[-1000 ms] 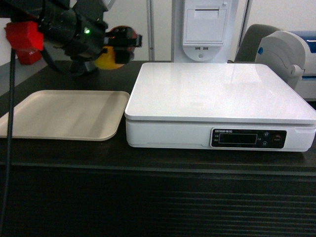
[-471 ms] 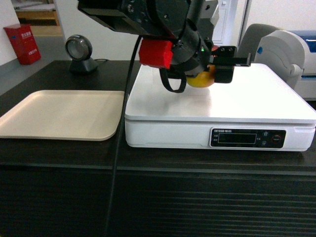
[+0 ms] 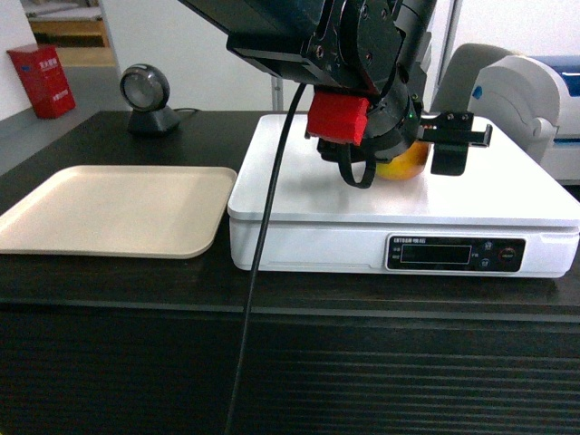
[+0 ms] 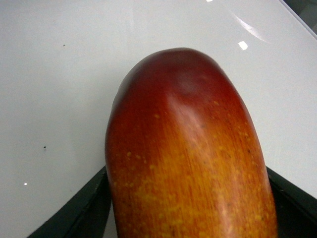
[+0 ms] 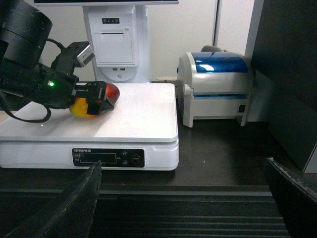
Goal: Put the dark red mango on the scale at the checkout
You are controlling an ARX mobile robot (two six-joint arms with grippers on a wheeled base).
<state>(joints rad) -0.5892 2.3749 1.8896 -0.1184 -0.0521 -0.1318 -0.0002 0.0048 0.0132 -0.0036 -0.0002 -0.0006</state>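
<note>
Now we have the dark red mango [image 3: 405, 164] over the middle of the scale [image 3: 507, 190], carried there from above the far left of the checkout [image 3: 109, 281] a second ago, past the beige tray [image 3: 109, 213]. Half a second back it hung a little left of the middle of the platform; since then we have slid it further right and seemingly lower. Our left gripper [image 3: 426, 149] is opening and letting go of it: in the left wrist view the black fingers [image 4: 79, 213] flank the fruit [image 4: 188, 148], red end forward and orange-yellow towards the camera, with the glossy white platform [image 4: 49, 74] right behind it. From the right wrist view the mango [image 5: 96, 101] looks to sit on or just above the platform; we cannot tell whether it touches. We judge the carry done, and what remains is to finish spreading the fingers and pull back.

Our right gripper [image 5: 183, 208] hangs back in front of the counter, its two dark fingers wide apart at the lower corners of its own view and holding nothing.

As for writing, the black display strip [image 3: 456, 253] carries a small white brand word at its upper left, too fine to read, and its display shows no digits. The red box [image 3: 41, 77] at the far left has pale characters we cannot make out. The label printer [image 5: 215, 87] with the blue lid and the barcode scanner [image 3: 147, 95] show no legible markings.
</note>
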